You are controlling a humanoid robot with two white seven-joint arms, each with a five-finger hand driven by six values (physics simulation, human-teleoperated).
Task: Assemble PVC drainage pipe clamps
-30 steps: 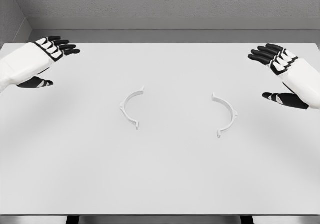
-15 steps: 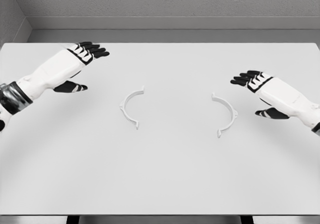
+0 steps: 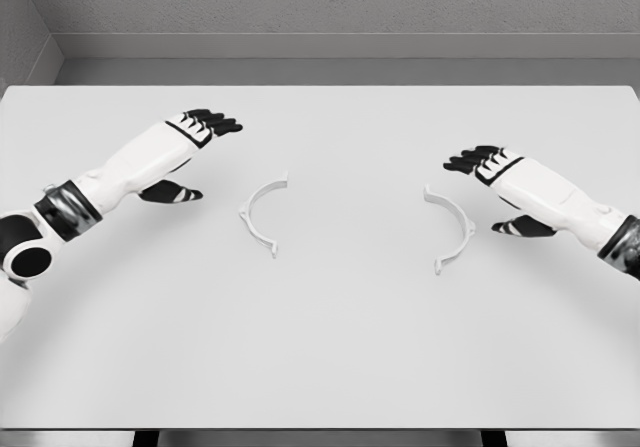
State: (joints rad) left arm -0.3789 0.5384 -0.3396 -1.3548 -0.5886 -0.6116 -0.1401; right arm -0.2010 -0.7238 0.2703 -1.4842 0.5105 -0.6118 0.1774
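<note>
Two white half-ring clamp pieces lie flat on the white table (image 3: pixel 320 347), apart from each other. The left clamp half (image 3: pixel 258 213) curves with its open side to the right. The right clamp half (image 3: pixel 455 229) curves with its open side to the left. My left hand (image 3: pixel 192 152) hovers to the left of the left half, fingers spread and holding nothing. My right hand (image 3: pixel 490 182) hovers just right of and above the right half, fingers extended and thumb apart, also holding nothing.
A grey wall runs behind the table's far edge (image 3: pixel 320 85). The table's near edge (image 3: pixel 320 429) shows at the bottom with dark legs under it.
Both hands have moved inward toward the clamp halves over the last second. The arms now stretch further over the table. The clamp halves have not moved.
</note>
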